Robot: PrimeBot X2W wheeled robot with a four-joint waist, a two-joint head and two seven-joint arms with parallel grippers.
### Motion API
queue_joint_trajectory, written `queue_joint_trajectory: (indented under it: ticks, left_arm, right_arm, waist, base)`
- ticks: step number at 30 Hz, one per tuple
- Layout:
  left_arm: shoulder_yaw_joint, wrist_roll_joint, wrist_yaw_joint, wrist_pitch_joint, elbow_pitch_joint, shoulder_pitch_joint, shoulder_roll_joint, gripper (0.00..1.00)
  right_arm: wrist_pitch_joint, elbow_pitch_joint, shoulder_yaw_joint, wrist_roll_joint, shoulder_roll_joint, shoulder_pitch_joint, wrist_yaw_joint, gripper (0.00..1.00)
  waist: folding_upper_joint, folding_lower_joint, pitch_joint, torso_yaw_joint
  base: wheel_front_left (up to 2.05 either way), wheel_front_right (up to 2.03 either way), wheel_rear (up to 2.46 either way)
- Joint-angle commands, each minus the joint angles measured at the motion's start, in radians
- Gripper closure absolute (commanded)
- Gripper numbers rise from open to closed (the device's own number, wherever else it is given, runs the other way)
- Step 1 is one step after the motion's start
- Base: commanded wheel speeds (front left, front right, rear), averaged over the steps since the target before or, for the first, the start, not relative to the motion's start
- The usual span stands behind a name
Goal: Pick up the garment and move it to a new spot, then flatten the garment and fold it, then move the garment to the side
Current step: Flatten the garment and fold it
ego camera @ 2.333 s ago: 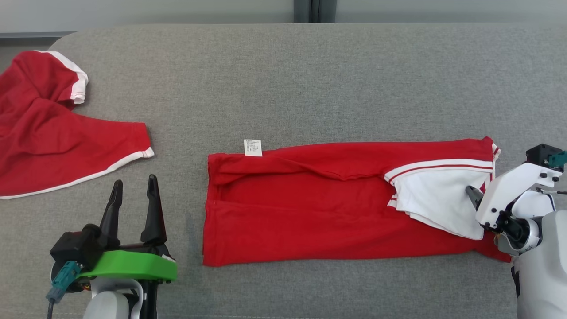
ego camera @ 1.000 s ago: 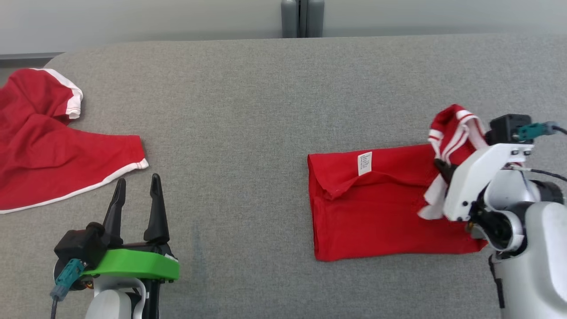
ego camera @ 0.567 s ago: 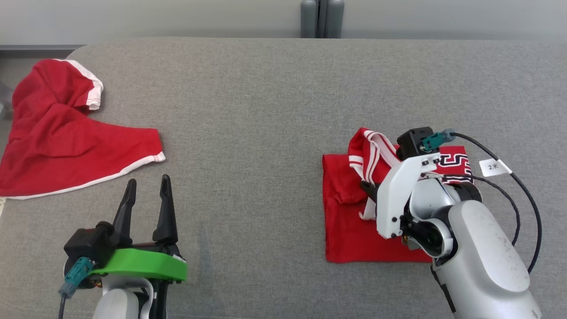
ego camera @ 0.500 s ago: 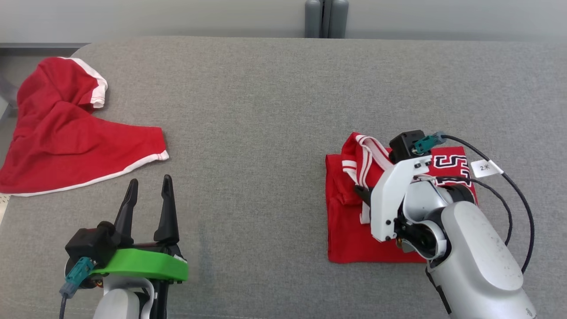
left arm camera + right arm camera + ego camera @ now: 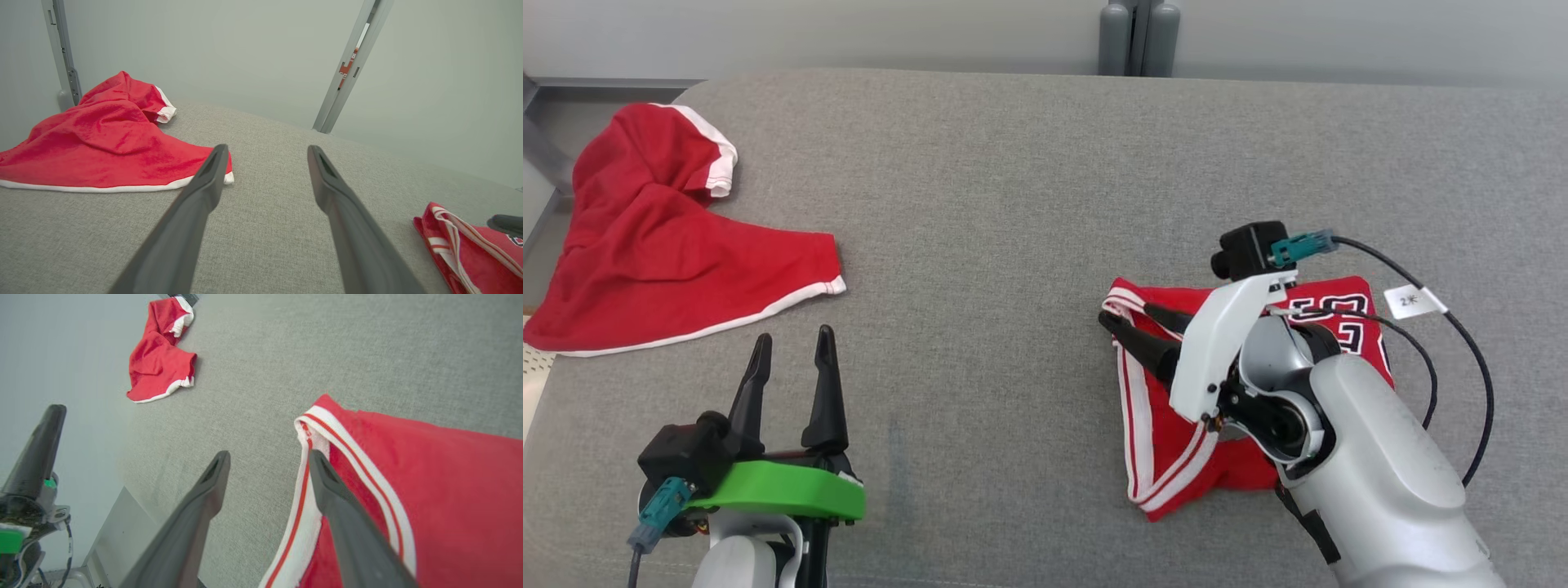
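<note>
Head view, right gripper (image 5: 1127, 314): both long dark fingers stand spread and clamp nothing. They point toward my left, over the left edge of the folded red jersey (image 5: 1168, 441) with its white-and-red striped trim.
Right wrist view, right gripper (image 5: 268, 454): one finger lies over the striped trim (image 5: 304, 498), the other over the bare grey woven fabric surface (image 5: 261, 355). I cannot tell whether the finger touches the cloth.
Left gripper (image 5: 788, 351): likewise spread and empty, at my lower left, well apart from the jersey.
Jersey, position: right of centre on the grey surface, partly under my right forearm.
Step in hand (my judgement): letting go after the fold, ahead of the move to the side.
How I would do it well: I would back the fingers out along their own line and slightly upward, so neither hooks the trim and peels the top layer open. The near left corner looks flat, so I would not need to press it first. For the shift I would pinch through all layers at one edge and carry the bundle low.
Jersey, heading: the striped trim edge faces my left, and the black-and-white lettering (image 5: 1356, 318) sits at the far right corner.
Jersey, long axis: the trim runs far to near, which suggests that axis. My forearm hides too much for me to be sure.
Beyond: a crumpled red cloth with white edging (image 5: 662, 245) lies at the far left, well apart.
</note>
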Motion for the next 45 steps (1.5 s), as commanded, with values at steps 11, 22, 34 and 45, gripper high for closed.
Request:
queue_joint_trajectory:
  ticks: [11, 22, 34, 45]
  left_arm:
    - [0.004, 0.011, -0.003, 0.000, -0.001, 0.016, 0.002, 0.00]
    - [0.000, 0.020, -0.003, 0.000, 0.004, 0.016, 0.002, 0.00]
    - [-0.002, 0.032, -0.003, 0.000, -0.027, 0.064, 0.002, 0.00]
    - [0.011, 0.030, -0.003, 0.000, 0.006, 0.109, 0.002, 0.00]
  right_arm:
    - [-0.301, -0.158, -0.202, -0.120, -0.034, 0.006, 0.000, 0.00]
    - [-0.626, -0.168, -0.333, -0.319, -0.135, 0.216, 0.000, 0.00]
    - [-0.792, -0.054, -0.226, -0.256, -0.152, 0.300, 0.000, 0.00]
    - [-0.825, 0.024, -0.197, -0.244, -0.151, 0.267, 0.000, 0.00]
  waist:
    - [0.0000, 0.0000, -0.027, -0.054]
    - [0.0000, 0.0000, -0.057, -0.121]
    - [0.0000, 0.0000, -0.091, -0.175]
    - [0.0000, 0.0000, -0.124, -0.163]
  base:
    - [0.00, 0.00, 0.00]
    - [0.00, 0.00, 0.00]
    - [0.00, 0.00, 0.00]
    - [0.00, 0.00, 0.00]
